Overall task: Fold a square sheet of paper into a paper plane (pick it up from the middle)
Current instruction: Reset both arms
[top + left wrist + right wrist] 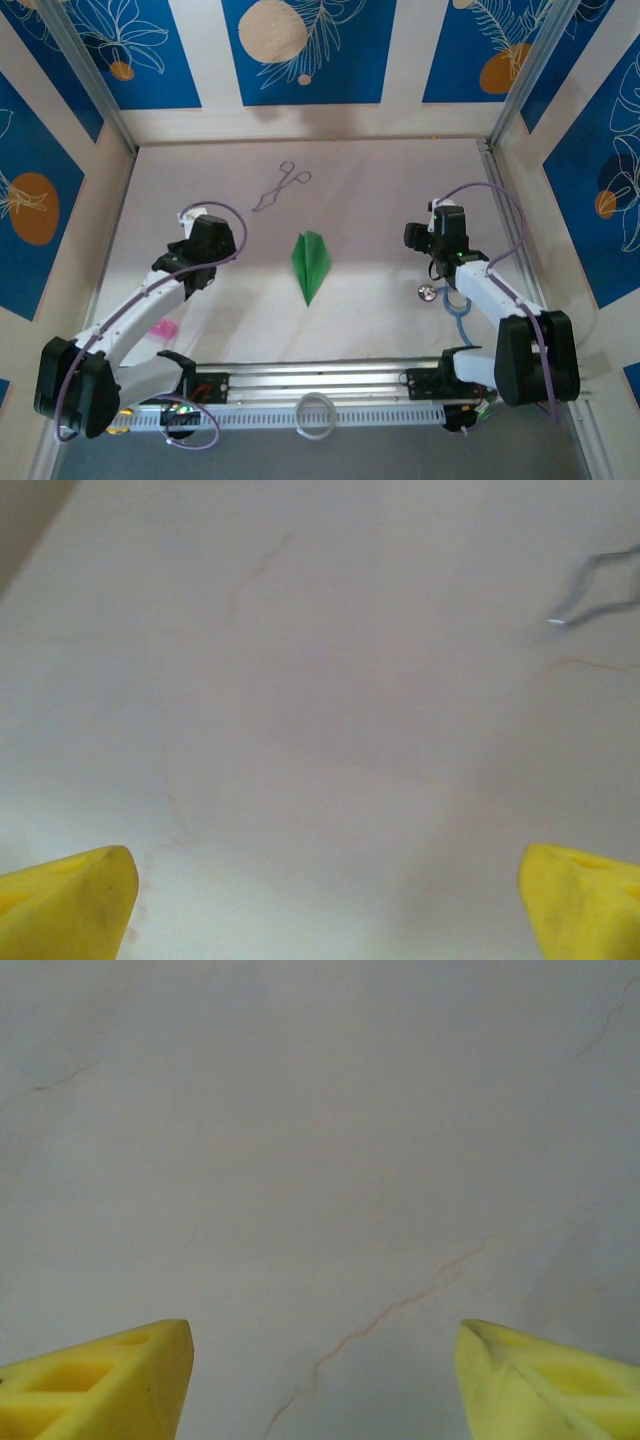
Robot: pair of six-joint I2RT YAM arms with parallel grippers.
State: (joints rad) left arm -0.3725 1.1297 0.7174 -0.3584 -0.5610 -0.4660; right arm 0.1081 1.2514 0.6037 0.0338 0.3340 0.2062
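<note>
1. The paper plane [310,262] lies flat at the middle of the table [380,170]. It is a narrow green dart with a centre crease, and its nose points toward 6 o'clock, at the arm bases.
2. The left gripper [325,865] is found at 9 o'clock of the plane, well apart from it. Its jaws are spread wide, and only bare table is seen between the yellow fingers [70,905].
3. The right gripper [325,1335] is found at 3 o'clock of the plane, also well apart. Its jaws are parted and nothing is held.
4. The folding is judged complete. The step in hand is judged to be the release and clearing of the arms.
5. To do this well, both jaws are to be kept parted and the wrists raised before any sideways travel. That way the light paper is neither dragged nor lifted by the draught.
6. Travel toward 11 o'clock of the plane is to be avoided by the left arm, since the forceps [280,187] lie there.
7. A pink item [162,328] lies at 8 o'clock of the plane, beside the left arm, and is best left untouched.
8. The surface is pale and matt and is crossed by faint hairline marks. No grip on thin paper is to be expected from it.
9. The table is enclosed by walls [300,50] of light board with blue leaf-pattern panels, joined by metal posts.
</note>
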